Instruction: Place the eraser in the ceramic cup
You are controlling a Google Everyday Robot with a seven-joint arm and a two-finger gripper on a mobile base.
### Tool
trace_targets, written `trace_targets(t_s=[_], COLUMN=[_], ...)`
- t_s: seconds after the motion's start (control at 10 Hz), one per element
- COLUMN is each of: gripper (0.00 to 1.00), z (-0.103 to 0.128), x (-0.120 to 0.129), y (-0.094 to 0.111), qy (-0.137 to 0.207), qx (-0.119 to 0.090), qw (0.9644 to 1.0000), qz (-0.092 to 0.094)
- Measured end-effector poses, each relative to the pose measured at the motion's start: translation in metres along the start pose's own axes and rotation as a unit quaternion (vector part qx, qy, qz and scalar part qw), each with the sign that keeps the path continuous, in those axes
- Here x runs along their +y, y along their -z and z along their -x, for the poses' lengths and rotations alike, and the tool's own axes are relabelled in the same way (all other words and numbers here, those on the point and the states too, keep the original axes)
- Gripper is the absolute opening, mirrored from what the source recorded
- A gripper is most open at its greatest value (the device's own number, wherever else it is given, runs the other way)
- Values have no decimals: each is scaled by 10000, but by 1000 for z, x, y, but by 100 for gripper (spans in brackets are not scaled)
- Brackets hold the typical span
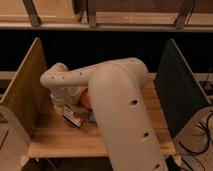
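The eraser (74,119), a small flat bar with a white rim and a dark red-brown face, is at the left-middle of the wooden table (60,142). It sits tilted right at the lower end of my gripper (63,108), which reaches down from the white arm (115,100). I cannot tell whether the eraser is held or lying on the table. The ceramic cup is hidden, probably behind the arm.
A sliver of an orange dish (84,98) shows just right of the gripper, mostly covered by the arm. A tan side panel (22,95) stands at the table's left edge and a dark panel (177,90) at the right. Cables (200,132) lie on the floor at right.
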Motion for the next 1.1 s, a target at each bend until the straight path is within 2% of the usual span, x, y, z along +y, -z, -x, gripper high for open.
trace_targets(t_s=[0.2, 0.3, 0.5, 0.7, 0.8, 0.9, 1.0, 1.1], gripper=[16, 16, 16, 16, 16, 16, 16, 16], z=[6, 14, 25, 32, 38, 42, 45, 45], x=[1, -1, -10, -23, -28, -30, -30, -30], y=[29, 55, 103, 148, 169, 182, 190, 190], qy=[90, 162, 262, 312, 374, 485, 572, 572], qx=[-327, -709, -1424, -1978, -2169, -2273, -2333, -2331], qw=[9990, 9963, 9863, 9737, 9675, 9632, 9606, 9606], qz=[-274, -466, -788, -1087, -1243, -1347, -1398, -1401])
